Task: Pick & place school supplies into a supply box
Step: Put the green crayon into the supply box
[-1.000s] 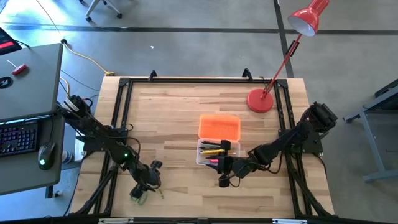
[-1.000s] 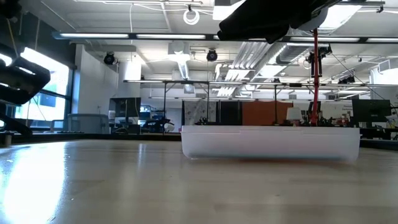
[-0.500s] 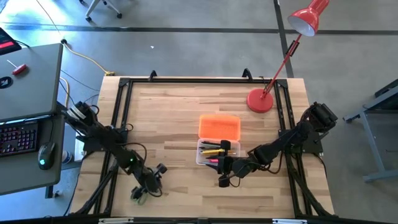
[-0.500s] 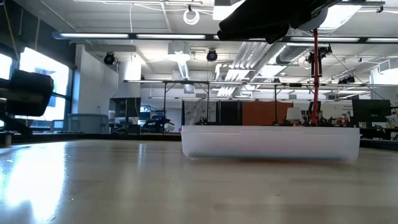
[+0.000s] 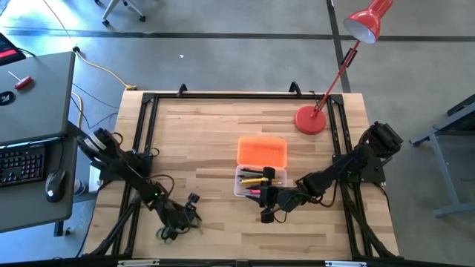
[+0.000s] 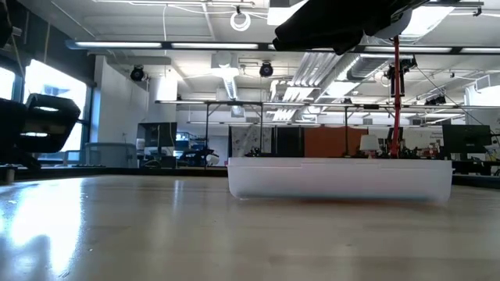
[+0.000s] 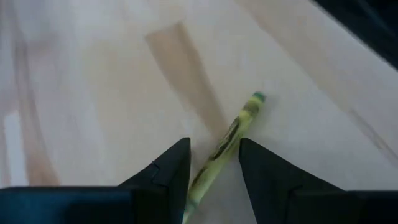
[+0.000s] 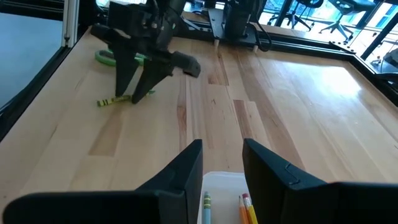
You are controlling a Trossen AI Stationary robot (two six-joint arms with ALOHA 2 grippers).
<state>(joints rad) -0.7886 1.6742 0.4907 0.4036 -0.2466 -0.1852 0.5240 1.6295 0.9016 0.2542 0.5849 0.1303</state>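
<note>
A yellow-green crayon [image 7: 225, 144] lies flat on the wooden table near its near left corner. My left gripper [image 7: 214, 144] is open, slanting down over it with one finger on each side of the crayon's middle; whether a finger touches it does not show. In the right wrist view the left gripper [image 8: 129, 96] stands over the crayon [image 8: 113, 101], with green-handled scissors [image 8: 111, 59] lying behind it. The clear supply box [image 5: 251, 182] holds several pencils, and its orange lid [image 5: 262, 150] lies at its far side. My right gripper [image 8: 222, 144] is open and hangs still above the box's near end.
A red lamp base [image 5: 310, 120] stands at the table's far right, its arm leaning out past the edge. Black frame rails [image 5: 148, 111] run along the table's sides. Bare wood [image 5: 200, 133] lies between the box and the left arm.
My left gripper has sunk toward the table near its near left corner, tipping further downward and rolling a little, and has come down astride the crayon. The crayon, the box and my right gripper have kept still.
</note>
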